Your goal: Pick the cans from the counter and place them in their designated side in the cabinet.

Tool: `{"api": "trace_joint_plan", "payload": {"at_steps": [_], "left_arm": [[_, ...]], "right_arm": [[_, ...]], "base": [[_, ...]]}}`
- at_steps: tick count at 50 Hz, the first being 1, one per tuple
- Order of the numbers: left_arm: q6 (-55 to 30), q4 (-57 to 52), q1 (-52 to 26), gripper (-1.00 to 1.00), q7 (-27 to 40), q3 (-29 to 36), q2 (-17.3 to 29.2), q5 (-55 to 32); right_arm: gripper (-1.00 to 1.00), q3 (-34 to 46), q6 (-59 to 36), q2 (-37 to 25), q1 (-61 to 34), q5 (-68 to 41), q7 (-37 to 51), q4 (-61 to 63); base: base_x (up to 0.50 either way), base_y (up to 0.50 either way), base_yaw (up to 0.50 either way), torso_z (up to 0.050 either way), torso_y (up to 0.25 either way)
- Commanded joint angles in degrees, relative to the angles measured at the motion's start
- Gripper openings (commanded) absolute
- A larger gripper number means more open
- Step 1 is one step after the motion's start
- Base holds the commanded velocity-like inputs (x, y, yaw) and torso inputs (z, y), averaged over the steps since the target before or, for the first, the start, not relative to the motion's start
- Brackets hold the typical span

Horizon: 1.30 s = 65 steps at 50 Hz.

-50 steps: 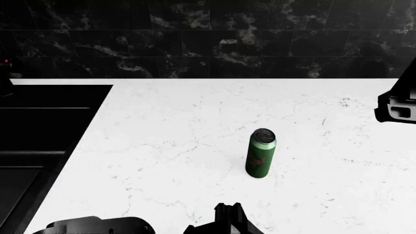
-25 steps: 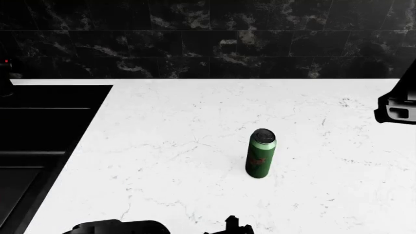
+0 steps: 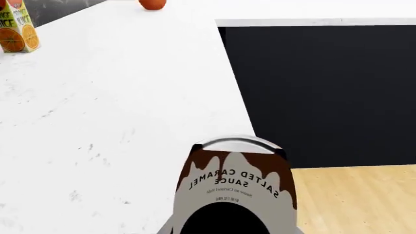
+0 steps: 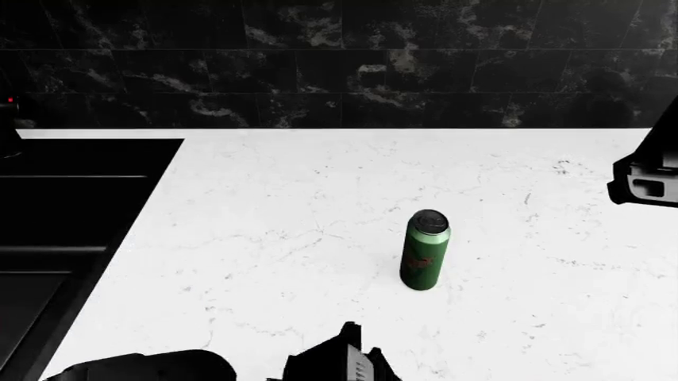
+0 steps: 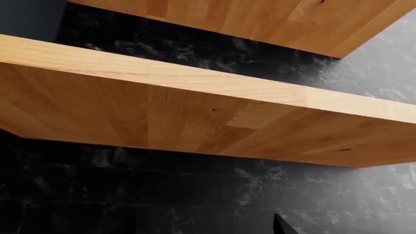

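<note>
In your head view, the tall slim green can with a dark top and reddish mark (image 4: 425,259) stands upright just right of centre on the broad white marble-look counter (image 4: 297,206). Nothing lies near it. The black rectangular sink (image 4: 63,214) fills the left edge, and black marbled wall tiles (image 4: 339,63) run across the top.

Your left wrist view shows the shorter white can with a brown-orange label reading "Salted Caramel Sauce" (image 3: 234,187) at lower centre, close against the camera and seemingly held in the left gripper, though its fingers are hidden, so you cannot tell how they are set. An orange juice carton (image 3: 18,27) stands at the upper left, a round orange fruit (image 3: 153,4) at the top edge, and a dark cabinet front (image 3: 325,92) fills the right.

Your right wrist view shows only light wooden shelves (image 5: 195,97) against dark tiles; the right gripper (image 4: 644,178) sits at the right edge of the head view, well apart from the green can, its opening unclear.

Compared with half a second ago, the dark left arm (image 4: 329,365) at the bottom edge has shifted left and risen higher into frame; the green can has not moved.
</note>
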<state>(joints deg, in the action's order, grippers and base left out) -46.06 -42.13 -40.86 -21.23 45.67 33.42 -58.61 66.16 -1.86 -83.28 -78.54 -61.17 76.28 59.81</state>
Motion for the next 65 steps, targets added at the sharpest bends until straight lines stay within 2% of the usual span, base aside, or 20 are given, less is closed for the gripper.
{"api": "trace_joint_plan", "payload": {"at_steps": [1,21,29,51,65], "left_arm": [[1.4,-4.8,0.5,-1.00,2.5,-7.5,5.9,-8.1],[8.6,-4.4,1.3,-1.00,5.9,-20.5,17.8,-15.0],[12.7,-2.7,2.8,-1.00,8.9,-26.1,21.2,-17.4],[21.8,-0.6,6.8,-1.00,20.4,-39.7,26.6,-19.5],[21.9,4.4,3.3,-1.00,30.1,-43.7,28.1,-18.9]], "right_arm": [[1.00,2.0,-0.9,1.3,-3.5,-1.1,0.3,0.0],[1.00,5.1,-0.2,2.6,-4.6,0.3,1.3,0.0],[1.00,7.0,0.3,2.4,-6.3,0.5,1.6,0.1],[1.00,9.9,1.0,3.5,-8.9,0.6,1.6,-0.6],[1.00,10.2,1.1,4.0,-8.8,0.9,1.8,-0.7]], "base": [[0.00,0.00,0.00,0.000,0.000],[0.00,0.00,0.00,0.000,0.000],[0.00,0.00,0.00,0.000,0.000],[0.00,0.00,0.00,0.000,0.000],[0.00,0.00,0.00,0.000,0.000]]}}
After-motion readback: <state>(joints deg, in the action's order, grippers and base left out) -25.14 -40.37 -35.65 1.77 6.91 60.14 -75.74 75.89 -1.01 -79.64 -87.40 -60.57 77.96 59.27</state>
